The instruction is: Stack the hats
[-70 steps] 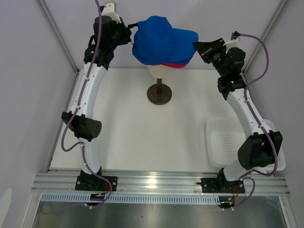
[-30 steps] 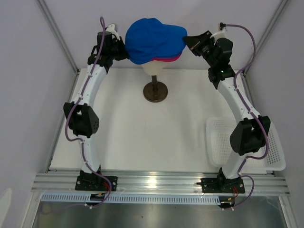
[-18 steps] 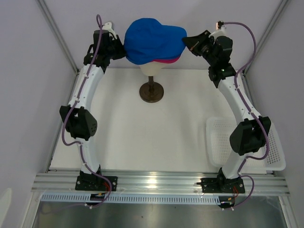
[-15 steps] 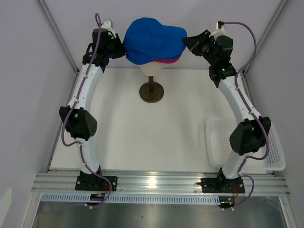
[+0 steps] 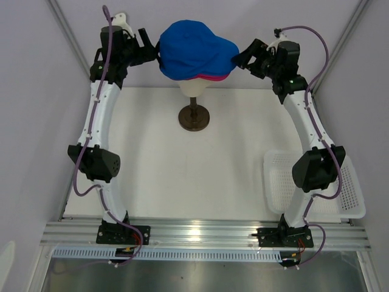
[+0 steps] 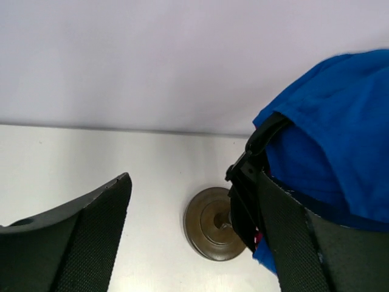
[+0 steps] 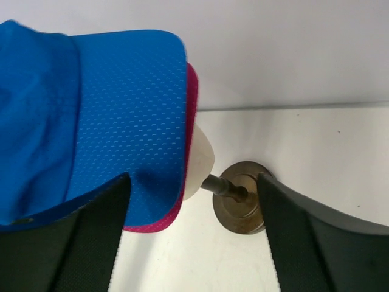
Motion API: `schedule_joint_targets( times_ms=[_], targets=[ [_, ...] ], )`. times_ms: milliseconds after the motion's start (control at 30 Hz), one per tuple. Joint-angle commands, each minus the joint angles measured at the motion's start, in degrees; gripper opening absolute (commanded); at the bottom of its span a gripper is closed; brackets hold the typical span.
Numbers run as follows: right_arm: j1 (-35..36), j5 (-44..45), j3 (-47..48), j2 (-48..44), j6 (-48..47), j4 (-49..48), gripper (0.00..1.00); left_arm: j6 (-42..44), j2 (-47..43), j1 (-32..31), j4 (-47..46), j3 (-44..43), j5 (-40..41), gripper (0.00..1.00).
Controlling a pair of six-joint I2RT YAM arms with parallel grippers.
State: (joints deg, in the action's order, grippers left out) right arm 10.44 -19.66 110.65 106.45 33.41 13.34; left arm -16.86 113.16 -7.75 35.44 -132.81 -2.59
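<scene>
A royal blue hat point(image 5: 194, 47) sits on top of a magenta-pink hat point(image 5: 214, 77), of which only the rim shows, both on the cream mannequin head point(image 5: 193, 89). My left gripper point(image 5: 149, 53) is open just left of the blue hat's back. In the left wrist view the blue hat point(image 6: 334, 140) lies beside the right finger point(image 6: 289, 240). My right gripper point(image 5: 244, 59) is open at the brim's tip. In the right wrist view the blue brim point(image 7: 121, 109) and the pink edge point(image 7: 192, 115) hang over the left finger point(image 7: 67, 243).
The mannequin's dark round stand point(image 5: 194, 117) rests on the white table at the back. A white mesh basket point(image 5: 349, 188) sits at the right edge beside the right arm. Grey walls close in behind both grippers.
Both grippers have opened and let go of the blue hat, which stays on the head. The left gripper has drawn back to the left; the right one has shifted slightly left.
</scene>
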Motion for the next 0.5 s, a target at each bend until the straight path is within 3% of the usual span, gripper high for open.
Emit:
schedule_joint_targets(
  times_ms=[0,200,367,467],
  targets=[
    [-0.3,-2.8,6.0,-2.1,-5.6,5.1,0.89,1.3,-6.0,2.5,1.3,-3.2,-0.2,0.9],
    [-2.5,-6.1,6.3,-7.7,-7.5,6.9,0.99,2.9,-14.2,4.0,0.7,3.4,-0.9,0.99],
    [-6.4,-5.4,5.0,-14.9,-9.1,12.8,1.0,5.1,-21.5,4.0,0.6,8.8,-3.5,0.99],
    [-9.5,-2.0,-0.4,-21.4,-10.8,14.7,1.0,5.2,-26.3,4.0,0.8,14.1,-5.1,0.99]
  ],
)
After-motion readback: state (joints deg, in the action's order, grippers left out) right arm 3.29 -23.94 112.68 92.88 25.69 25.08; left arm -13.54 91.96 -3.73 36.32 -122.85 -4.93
